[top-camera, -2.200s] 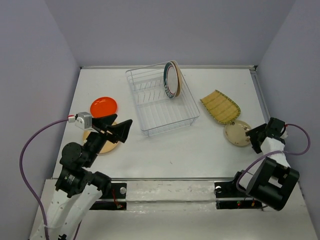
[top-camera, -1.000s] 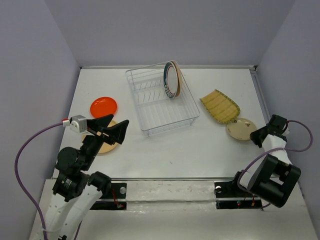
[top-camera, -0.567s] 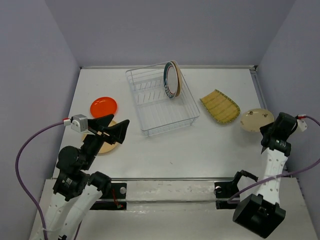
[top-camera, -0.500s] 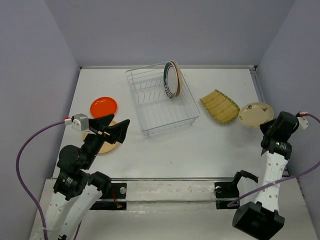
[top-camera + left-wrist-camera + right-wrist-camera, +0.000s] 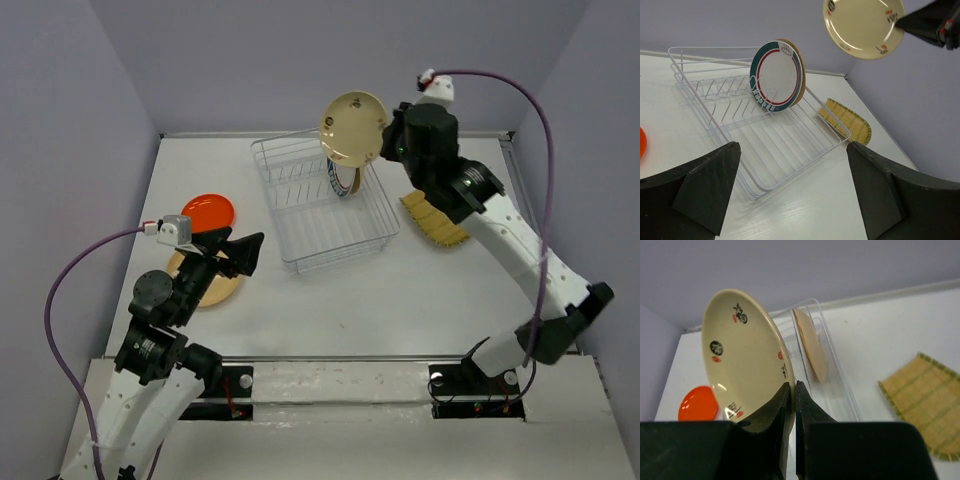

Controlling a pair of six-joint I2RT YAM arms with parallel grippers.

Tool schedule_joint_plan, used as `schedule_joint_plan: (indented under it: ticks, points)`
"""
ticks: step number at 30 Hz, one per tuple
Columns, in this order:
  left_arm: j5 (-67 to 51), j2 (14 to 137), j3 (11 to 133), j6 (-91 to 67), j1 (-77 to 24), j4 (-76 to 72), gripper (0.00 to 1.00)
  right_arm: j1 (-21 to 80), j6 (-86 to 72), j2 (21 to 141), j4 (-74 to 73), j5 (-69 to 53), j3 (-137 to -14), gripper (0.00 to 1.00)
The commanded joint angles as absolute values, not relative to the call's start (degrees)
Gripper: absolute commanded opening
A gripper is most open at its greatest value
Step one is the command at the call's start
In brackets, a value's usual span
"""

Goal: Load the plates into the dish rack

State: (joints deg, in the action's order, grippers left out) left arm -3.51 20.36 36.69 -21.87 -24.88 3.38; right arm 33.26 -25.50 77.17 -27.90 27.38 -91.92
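Cream plate [image 5: 354, 127], glossy with small red and black motifs, hangs tilted above the far end of the dish rack [image 5: 330, 215], its rim pinched in my right gripper [image 5: 386, 142]. My left gripper [image 5: 232, 256] hovers near the tan plate [image 5: 212, 290], fingers spread wide.

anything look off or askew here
Nothing spilled or broken. The dish rack sits skewed on the table, and the teal-rimmed plate in it leans rather than standing upright. The cream plate is in the air, pinched by its rim in the right gripper.
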Motion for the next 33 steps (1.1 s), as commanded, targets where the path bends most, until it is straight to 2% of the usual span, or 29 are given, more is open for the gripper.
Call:
schedule_joint_plan:
  ticks: [1, 4, 8, 10, 15, 18, 33]
  points:
    - [-2.37, 21.53, 39.46, -20.74, -23.65, 2.46, 0.99, 41.56, -10.93, 95.14, -32.51, 51.46, -116.1, 0.07]
    - [-1.32, 21.62, 39.55, -20.39, -23.47, 2.81, 0.99, 44.56, -5.39, 108.75, -34.37, 58.94, -129.49, 0.07]
    - [-0.62, 22.23, 39.55, -20.39, -23.38, 3.08, 0.99, 45.35, 1.56, 121.88, -33.58, 63.36, -140.67, 0.07]
    - [-0.62, 22.59, 39.55, -20.39, -23.47, 3.25, 0.99, 45.88, 4.99, 126.62, -31.74, 64.68, -142.55, 0.07]
    - [-0.62, 22.5, 39.55, -20.39, -23.38, 3.25, 0.99, 45.88, 13.52, 129.11, -18.66, 65.48, -137.12, 0.07]
    - [-0.62, 22.67, 39.46, -20.39, -23.38, 3.25, 0.99, 45.36, 17.4, 130.69, -16.27, 66.18, -136.49, 0.07]
    - [-0.62, 22.94, 39.38, -20.57, -23.38, 3.16, 0.99, 44.3, 13.18, 133.41, -15.82, 63.72, -126.21, 0.07]
